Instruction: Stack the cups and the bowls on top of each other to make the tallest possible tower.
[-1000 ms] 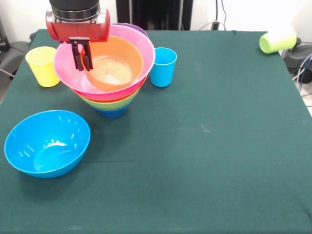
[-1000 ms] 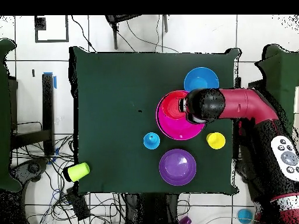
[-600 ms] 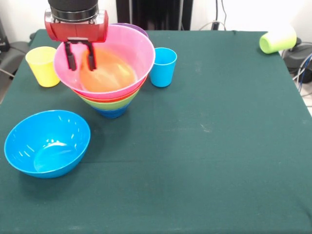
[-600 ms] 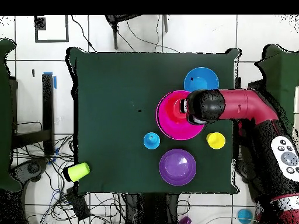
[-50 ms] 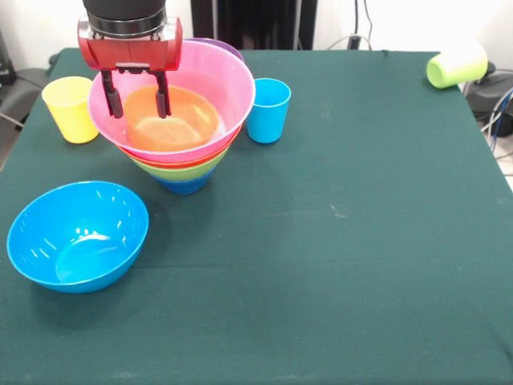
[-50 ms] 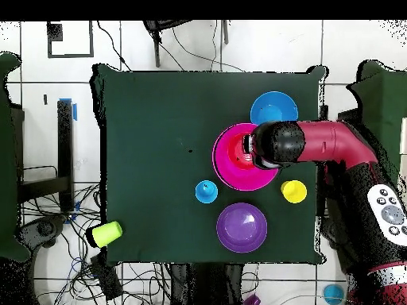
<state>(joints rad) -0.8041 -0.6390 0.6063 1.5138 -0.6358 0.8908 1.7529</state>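
The tower (image 5: 183,164) is a nest of bowls widening upward: small dark blue at the bottom, then lime green, orange-red and the large pink bowl (image 5: 232,76) on top. A small orange bowl (image 5: 180,120) lies inside the pink one. My gripper (image 5: 138,111) hangs open over the pink bowl's left side, its fingers (image 5: 163,95) apart and holding nothing. A yellow cup (image 5: 70,108) stands left of the tower and a light blue cup (image 5: 267,111) right of it. A lime green cup (image 5: 455,66) lies on its side at the far right corner. In the overhead view the arm (image 6: 277,144) covers part of the pink bowl (image 6: 234,167).
A large light blue bowl (image 5: 78,234) sits upright at the front left. A purple bowl (image 5: 226,47) stands just behind the tower, seen whole in the overhead view as the purple bowl (image 6: 241,227). Cables and stands ring the green table (image 5: 345,241).
One second ago the gripper was shut on the tilted orange bowl's rim. It has opened, and the orange bowl has dropped to rest level inside the pink bowl.
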